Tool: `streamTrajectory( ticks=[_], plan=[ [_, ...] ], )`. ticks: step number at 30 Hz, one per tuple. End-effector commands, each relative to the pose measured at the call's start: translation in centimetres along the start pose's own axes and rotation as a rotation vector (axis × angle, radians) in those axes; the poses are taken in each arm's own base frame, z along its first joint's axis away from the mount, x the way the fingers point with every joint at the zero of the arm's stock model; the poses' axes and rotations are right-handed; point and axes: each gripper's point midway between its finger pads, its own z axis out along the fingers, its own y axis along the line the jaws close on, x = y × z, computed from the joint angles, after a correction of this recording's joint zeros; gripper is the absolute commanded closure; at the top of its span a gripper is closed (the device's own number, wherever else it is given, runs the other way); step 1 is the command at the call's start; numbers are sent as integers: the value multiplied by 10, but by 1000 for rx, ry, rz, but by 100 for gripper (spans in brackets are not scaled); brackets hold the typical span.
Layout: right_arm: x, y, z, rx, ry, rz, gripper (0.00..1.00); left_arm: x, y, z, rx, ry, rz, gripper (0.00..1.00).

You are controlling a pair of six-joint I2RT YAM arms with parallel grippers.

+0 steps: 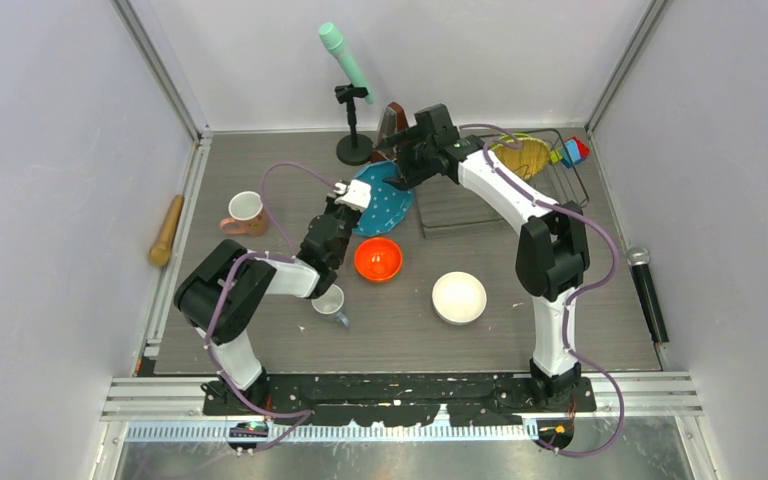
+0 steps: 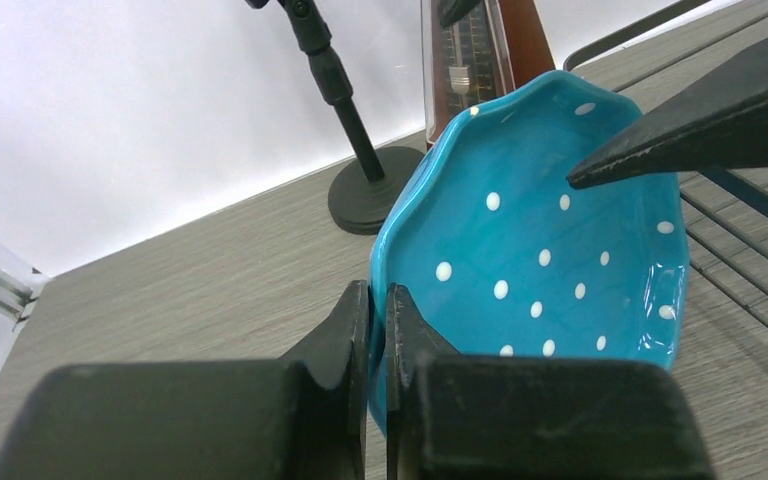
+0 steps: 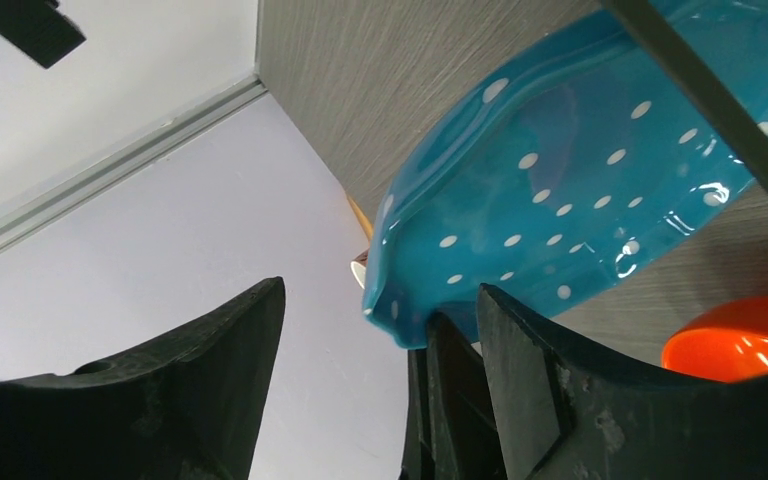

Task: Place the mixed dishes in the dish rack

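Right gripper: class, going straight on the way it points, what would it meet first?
Likely the blue white-dotted plate, held by the left gripper; its rim lies between the right gripper's fingers.

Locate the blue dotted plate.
Top view, centre: the blue dotted plate is pinched at its rim by the left fingers, just left of the dish rack and behind the orange bowl.

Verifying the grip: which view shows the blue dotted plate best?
Left wrist: blue white-dotted plate almost whole, rim pinched in the left pincer. Right wrist shows it partly, crossed by a dark bar. Top external: partly under the arms.
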Motion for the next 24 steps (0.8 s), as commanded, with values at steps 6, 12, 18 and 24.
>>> streamTrajectory(
  ticks=[6,12,18,24],
  plan=[
    [-5,-5,14,31,-25,-15,33,-124,9,2,-2,-390,-88,100],
    [-6,-6,22,47,-24,-15,44,-130,4,1,16,-408,-62,100],
    [-6,11,9,4,-43,-28,97,-136,12,1,-20,-412,-61,99],
    [-5,34,-14,-56,-61,-40,100,-149,29,-6,-80,-422,-135,61]
  ],
)
